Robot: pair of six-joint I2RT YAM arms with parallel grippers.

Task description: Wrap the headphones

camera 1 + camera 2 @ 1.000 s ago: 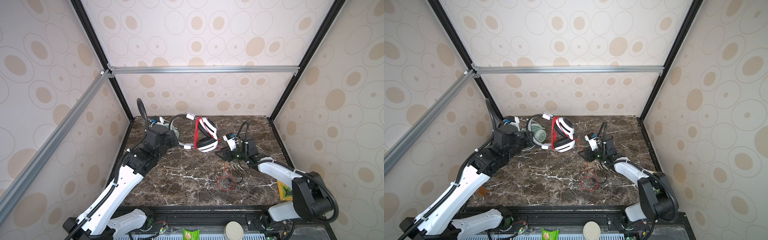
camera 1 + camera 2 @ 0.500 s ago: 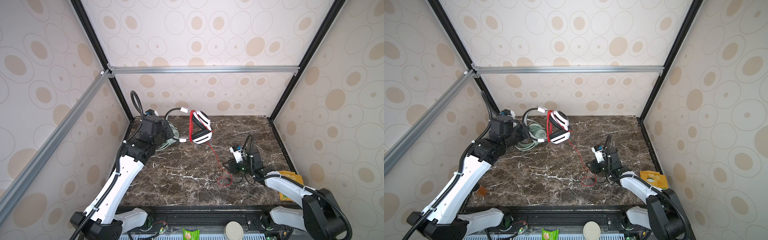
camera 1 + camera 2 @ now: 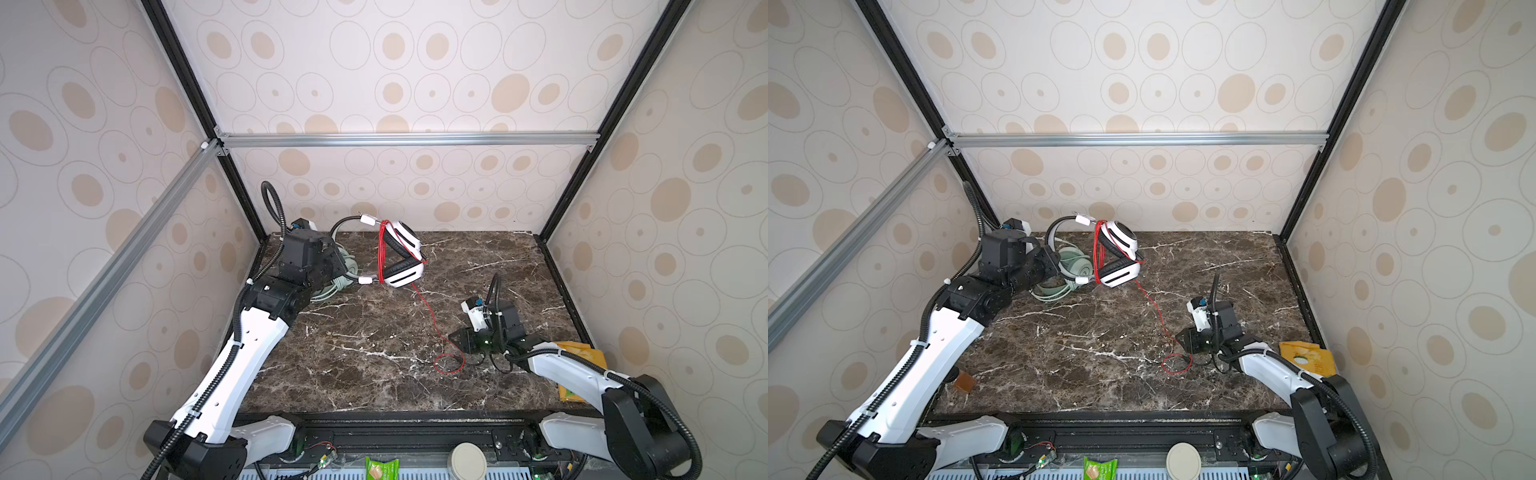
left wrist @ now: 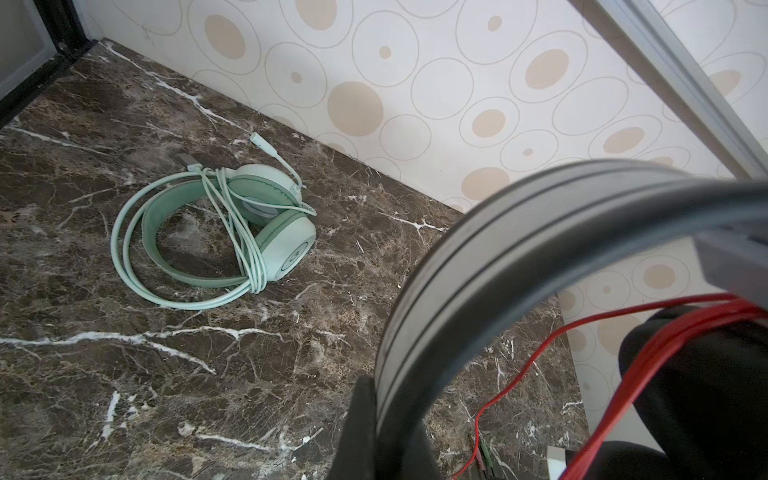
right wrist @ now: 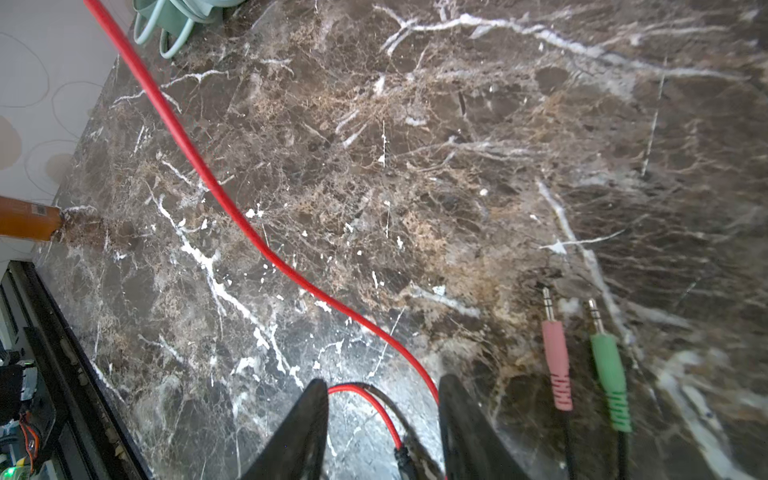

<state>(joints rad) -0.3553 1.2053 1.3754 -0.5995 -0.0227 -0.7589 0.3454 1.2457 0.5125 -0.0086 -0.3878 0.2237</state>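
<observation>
My left gripper (image 3: 332,264) (image 4: 386,399) is shut on the dark headband of the white headphones (image 3: 402,259) (image 3: 1120,257) and holds them up near the back wall. Red cable turns run around their earcups. The rest of the red cable (image 3: 432,320) (image 5: 232,212) trails down to a loop on the marble. My right gripper (image 3: 455,338) (image 5: 382,384) sits low at that loop, open, with the cable lying between its fingers. A pink and a green plug (image 5: 555,361) lie beside it. The mint-green headphones (image 4: 266,220) (image 3: 1075,266) lie wrapped at the back left.
A yellow packet (image 3: 577,365) lies at the table's right edge behind my right arm. A small brown object (image 3: 965,380) sits at the left edge. Beyond the front rail are a white round lid (image 3: 467,459) and a green packet (image 3: 380,469).
My left gripper has moved the white headphones slightly back, with the red cable still slack. My right gripper has moved forward from beside the headphones to the cable loop, and its jaws have narrowed.
</observation>
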